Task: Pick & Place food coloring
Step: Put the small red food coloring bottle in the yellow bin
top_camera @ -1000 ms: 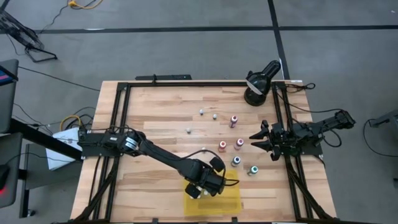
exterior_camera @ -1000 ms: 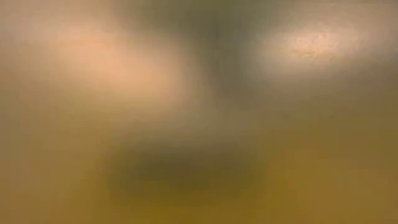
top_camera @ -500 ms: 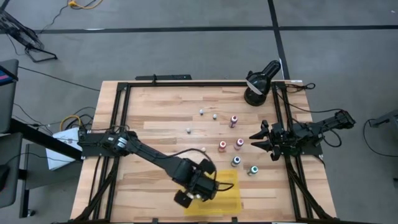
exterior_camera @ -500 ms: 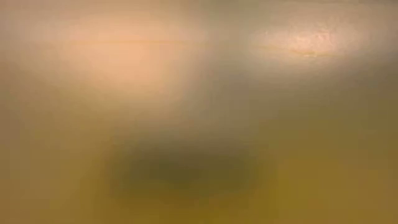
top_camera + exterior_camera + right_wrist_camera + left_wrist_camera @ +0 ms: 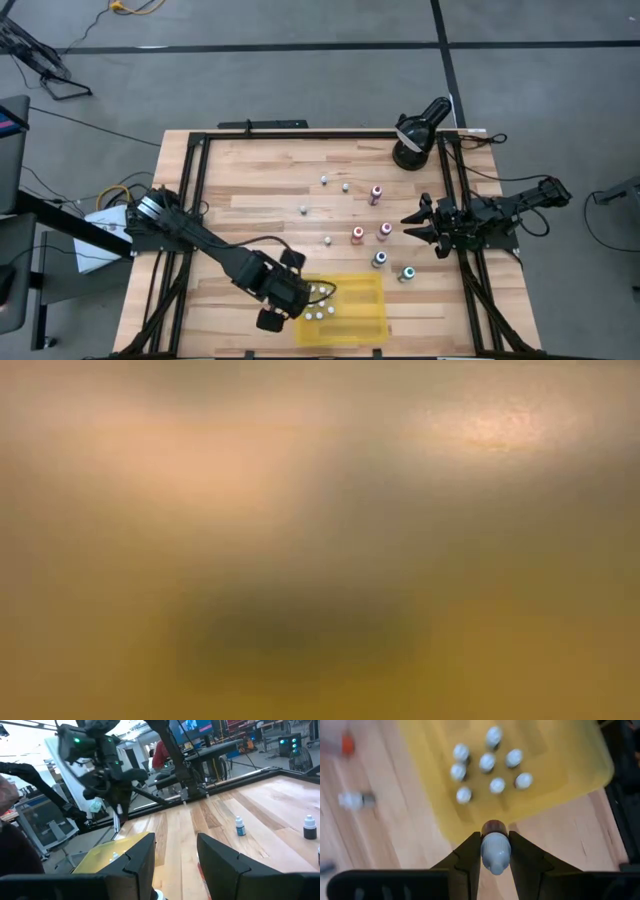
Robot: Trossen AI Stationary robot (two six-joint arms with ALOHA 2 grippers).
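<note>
My left gripper (image 5: 296, 300) is shut on a small food-coloring bottle (image 5: 495, 851) with a white cap and a dark body. It is at the left edge of the yellow tray (image 5: 365, 305), near the table's near edge. Several white-capped bottles (image 5: 487, 762) stand in the tray. More bottles stand on the wood farther back, among them a pink one (image 5: 376, 194), a red one (image 5: 357, 235) and a teal one (image 5: 407, 273). My right gripper (image 5: 415, 222) is open and empty at the right side. The low view shows only a yellow blur. My left gripper pinches the bottle's white cap (image 5: 495, 855) between its two fingers (image 5: 470, 857). The fingers come from above, pointing down. The bottle hangs upright, cap up, its dark body (image 5: 494, 826) below the fingers, over the tray's edge (image 5: 470, 832).
Small bottles (image 5: 324, 180) (image 5: 303, 210) (image 5: 327, 241) are scattered mid-table. One bottle stands upright on the wood (image 5: 354, 800) near the tray. A black camera on a stand (image 5: 415, 135) is at the far right. A black frame (image 5: 195, 200) rims the table.
My left gripper has gone from over the tray toward the table's left edge and has turned about. It now stands at the tray's left edge. The bottles in the tray have come into view.
</note>
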